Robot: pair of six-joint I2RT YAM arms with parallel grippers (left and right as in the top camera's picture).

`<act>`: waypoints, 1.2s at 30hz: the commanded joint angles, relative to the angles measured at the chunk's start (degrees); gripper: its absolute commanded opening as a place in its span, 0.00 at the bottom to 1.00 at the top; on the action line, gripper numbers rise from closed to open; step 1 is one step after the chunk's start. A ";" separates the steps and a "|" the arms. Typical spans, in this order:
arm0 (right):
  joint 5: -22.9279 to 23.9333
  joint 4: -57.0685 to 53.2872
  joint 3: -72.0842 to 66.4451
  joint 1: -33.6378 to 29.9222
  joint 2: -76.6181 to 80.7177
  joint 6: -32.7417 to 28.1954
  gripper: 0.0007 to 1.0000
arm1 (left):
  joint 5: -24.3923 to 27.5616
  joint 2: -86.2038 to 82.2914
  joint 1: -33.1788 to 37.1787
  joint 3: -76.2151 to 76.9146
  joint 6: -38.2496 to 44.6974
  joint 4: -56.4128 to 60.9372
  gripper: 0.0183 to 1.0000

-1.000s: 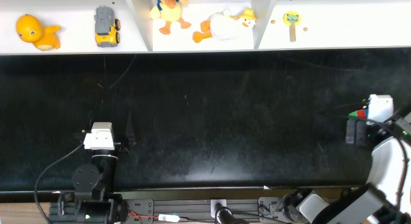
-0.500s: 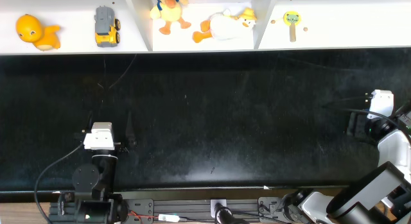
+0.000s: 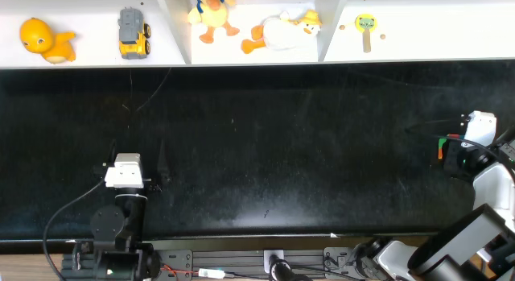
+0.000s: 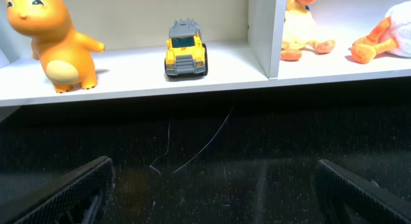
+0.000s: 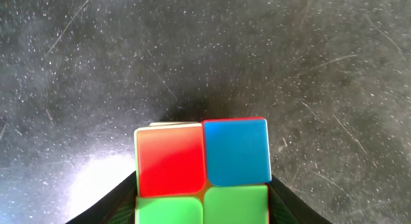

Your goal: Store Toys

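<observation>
A colour puzzle cube (image 5: 202, 160) with red, blue and green tiles sits between the fingers of my right gripper (image 5: 202, 208), which is shut on it just above the black table. In the top view that right gripper (image 3: 443, 149) is at the far right edge, a red and green corner of the cube (image 3: 441, 142) showing. My left gripper (image 3: 138, 159) stands open and empty near the front left; the left gripper (image 4: 215, 179) faces the white shelf (image 4: 128, 76).
The shelf (image 3: 257, 57) runs along the back. It holds an orange toy animal (image 3: 47, 38), a yellow truck (image 3: 133, 31), a yellow plush duck (image 3: 213, 14), a white plush duck (image 3: 282, 31) and a small green paddle toy (image 3: 366, 27). Black table (image 3: 282, 144) lies between.
The right wrist has shifted slightly rightward and turned, and has just closed on the cube; its coloured corner was hidden half a second ago and shows again. The left arm has not moved.
</observation>
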 commanded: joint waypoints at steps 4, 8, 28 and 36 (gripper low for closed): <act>-1.90 0.37 4.52 4.68 -7.32 8.66 0.48 | -0.50 -0.68 -0.57 -0.07 1.09 -0.09 1.00; -1.73 0.42 10.49 8.70 -6.23 14.08 0.48 | -0.50 -0.68 -0.57 -0.07 1.09 -0.09 1.00; -1.60 -2.43 42.66 19.93 19.61 22.01 0.49 | -0.50 -0.68 -0.57 -0.07 1.09 -0.09 1.00; 4.28 -5.46 44.19 20.48 20.55 22.73 1.00 | -0.48 -0.68 -0.57 -0.07 1.09 -0.09 1.00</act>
